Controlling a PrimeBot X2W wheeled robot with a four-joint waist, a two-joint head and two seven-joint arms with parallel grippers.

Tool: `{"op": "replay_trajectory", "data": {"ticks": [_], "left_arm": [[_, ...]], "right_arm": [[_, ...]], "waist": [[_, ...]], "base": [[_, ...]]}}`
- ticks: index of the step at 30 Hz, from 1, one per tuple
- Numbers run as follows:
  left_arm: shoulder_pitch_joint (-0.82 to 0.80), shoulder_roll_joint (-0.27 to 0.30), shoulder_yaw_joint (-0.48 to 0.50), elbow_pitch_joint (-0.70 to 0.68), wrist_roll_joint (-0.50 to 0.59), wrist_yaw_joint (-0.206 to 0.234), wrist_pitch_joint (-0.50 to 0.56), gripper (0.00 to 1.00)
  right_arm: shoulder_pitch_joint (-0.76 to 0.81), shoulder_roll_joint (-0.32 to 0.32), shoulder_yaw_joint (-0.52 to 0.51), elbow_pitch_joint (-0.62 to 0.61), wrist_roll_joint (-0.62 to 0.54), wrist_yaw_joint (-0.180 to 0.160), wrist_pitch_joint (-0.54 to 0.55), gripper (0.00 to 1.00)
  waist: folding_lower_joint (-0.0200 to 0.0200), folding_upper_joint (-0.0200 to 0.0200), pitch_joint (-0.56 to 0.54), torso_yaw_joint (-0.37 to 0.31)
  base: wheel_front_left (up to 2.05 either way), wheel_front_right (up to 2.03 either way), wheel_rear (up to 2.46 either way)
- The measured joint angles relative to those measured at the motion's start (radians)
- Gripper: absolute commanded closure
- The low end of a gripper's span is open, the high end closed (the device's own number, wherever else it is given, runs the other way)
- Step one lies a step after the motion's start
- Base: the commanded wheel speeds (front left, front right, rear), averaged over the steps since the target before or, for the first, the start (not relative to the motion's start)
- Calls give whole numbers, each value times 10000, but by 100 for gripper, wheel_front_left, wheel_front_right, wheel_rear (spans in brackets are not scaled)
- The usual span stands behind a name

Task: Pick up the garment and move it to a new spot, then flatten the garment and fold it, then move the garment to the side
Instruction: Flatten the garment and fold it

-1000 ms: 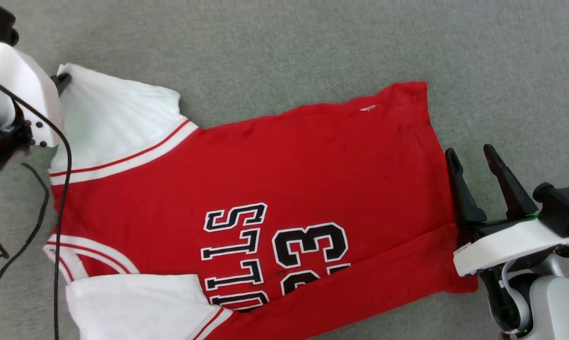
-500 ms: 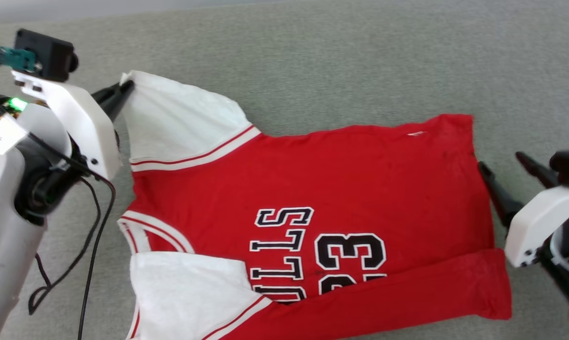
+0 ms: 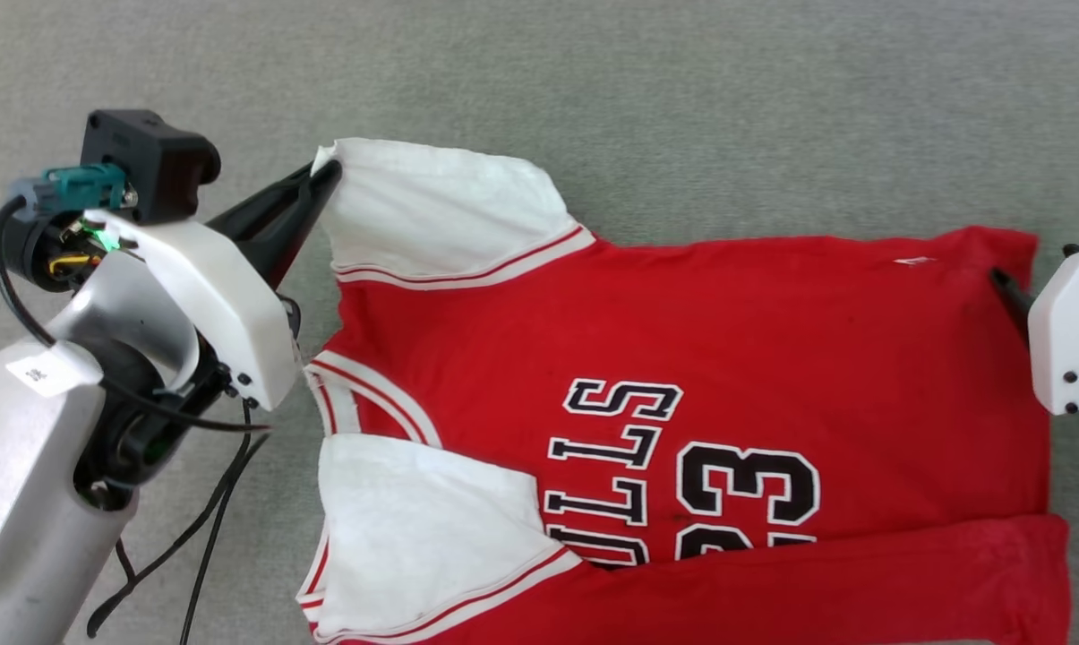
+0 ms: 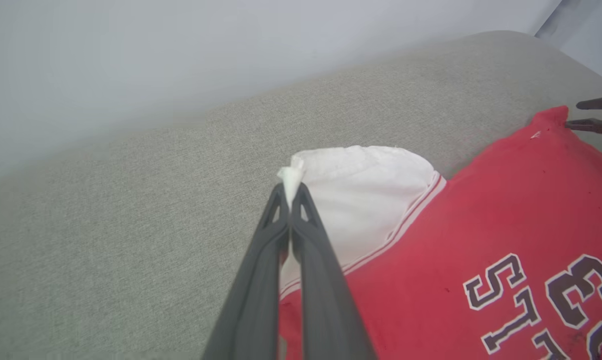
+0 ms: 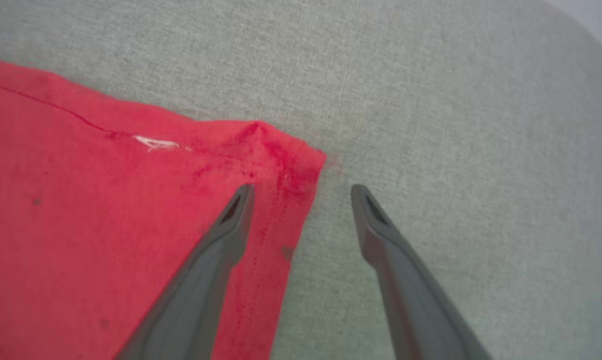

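Head view: cam shifted. Left end effector still pinched shut on white sleeve tip of garment; right end effector, wide open, now straddles far hem corner. Garment flat on grey cloth surface, long axis L-R, collar left.

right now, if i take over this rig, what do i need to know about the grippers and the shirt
Left gripper: shut on the corner of the far white sleeve.
Right gripper: open, straddling the far hem corner, one finger over the fabric, not gripping.
Garment: spread print-up on the grey surface, near long edge already folded over.
Left to do, likely: close the right, fold the far side over, move it aside.
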Motion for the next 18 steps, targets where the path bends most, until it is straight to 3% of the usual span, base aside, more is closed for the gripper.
{"op": "replay_trajectory", "data": {"ticks": [10,11,12,13,18], "left_arm": [[339,-29,-105,-554,65,46,-222,100],[339,-33,-113,-539,59,33,-249,100],[342,-42,-125,-502,38,8,-259,100],[353,-56,-140,-445,-6,2,-282,100],[454,-94,-151,-115,-17,-75,-474,100]], "right_arm": [[-776,-439,646,1572,-259,-4,-207,0],[-817,-477,740,1697,-228,-6,-244,13],[-836,-504,826,1820,-173,-8,-238,70],[-848,-510,918,1919,-107,-19,-236,100],[-913,-387,1028,2219,73,2,-754,100]], "waist": [[0,-1,326,649],[0,0,328,676],[0,0,319,693],[0,-1,299,703],[0,0,119,675]], "base": [[0,0,0],[0,0,0],[0,0,0],[0,0,0],[0,0,0]]}}
